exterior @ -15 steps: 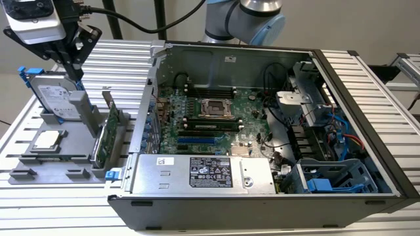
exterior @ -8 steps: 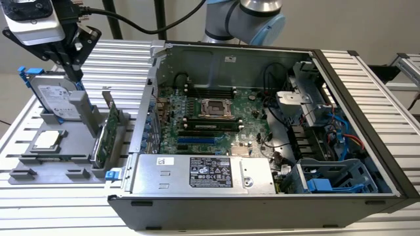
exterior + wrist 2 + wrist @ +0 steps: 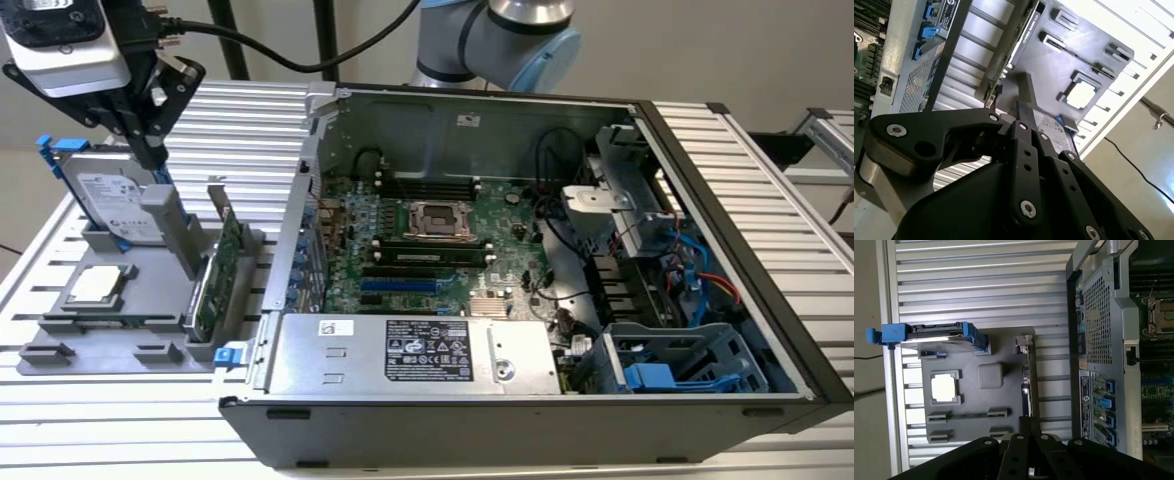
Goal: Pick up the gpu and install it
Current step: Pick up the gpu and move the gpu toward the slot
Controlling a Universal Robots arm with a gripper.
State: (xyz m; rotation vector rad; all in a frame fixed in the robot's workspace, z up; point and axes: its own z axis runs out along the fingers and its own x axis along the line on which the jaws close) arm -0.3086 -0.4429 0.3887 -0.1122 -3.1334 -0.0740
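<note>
At the exterior view's left, my gripper (image 3: pixel 156 160) hangs above the grey holder tray (image 3: pixel 80 345). Its fingertips are drawn together and grip nothing. In that view the fingertips show against the upper corner of the hard drive (image 3: pixel 114 195), which stands upright in its blue frame at the tray's far left. A CPU chip (image 3: pixel 98 285) lies flat in a pocket nearer on the tray.

Right of these, the gpu (image 3: pixel 220 275) stands on its long edge in a slot along the tray's right side, green board facing right, leaning slightly. It is clear of my gripper and outside the computer case (image 3: pixel 747 200). In the first wrist view my closed fingers line up with the card's thin edge.

Just right of the tray, the case lies open. The motherboard (image 3: pixel 414 250) sits at its middle, with the bare CPU socket (image 3: pixel 437 220) toward the far side. A power supply (image 3: pixel 400 350) occupies the near edge. At the exterior view's right, a blue drive cage (image 3: pixel 681 365) fills the near corner.
</note>
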